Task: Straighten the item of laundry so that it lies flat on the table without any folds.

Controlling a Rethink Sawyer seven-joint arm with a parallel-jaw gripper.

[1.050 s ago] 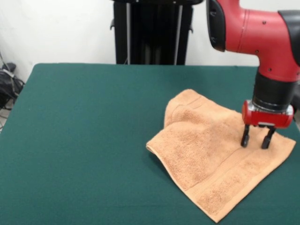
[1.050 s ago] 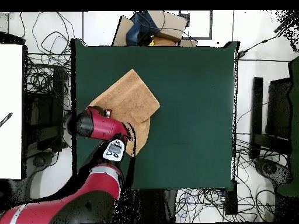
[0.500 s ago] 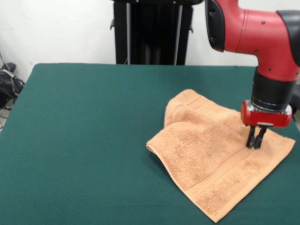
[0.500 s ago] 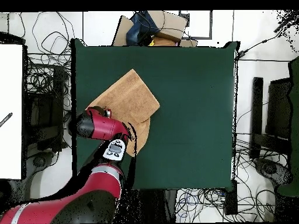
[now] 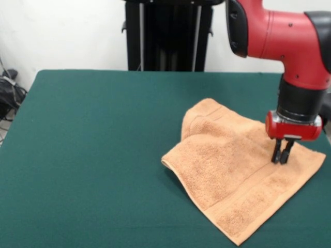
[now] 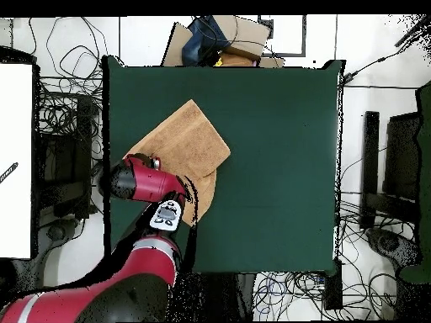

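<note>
**Tool pinched on towel near its right corner**

Tool [image 5: 281, 155] stood w/ its two black fingers [image 5: 277, 153] drawn together, tips pressed into the orange-tan terry towel [image 5: 232, 170], nipping a bit of cloth betw. them. Red arm [image 5: 289, 41] came down from upper right. Towel lay on right part of the green bench [image 5: 93, 155], a top layer folded over a lower one along the left edge, woven band showing near the front hem. Overhead, arm [image 6: 139, 181] covered the towel's [image 6: 189, 143] corner by the bench [image 6: 278, 168] edge.

towel [image 5: 232, 178] on the table [image 5: 93, 155] at front view's right side, one layer folded over another, gripper [image 5: 282, 157] down on towel's right part, cables off table's left edge
</note>
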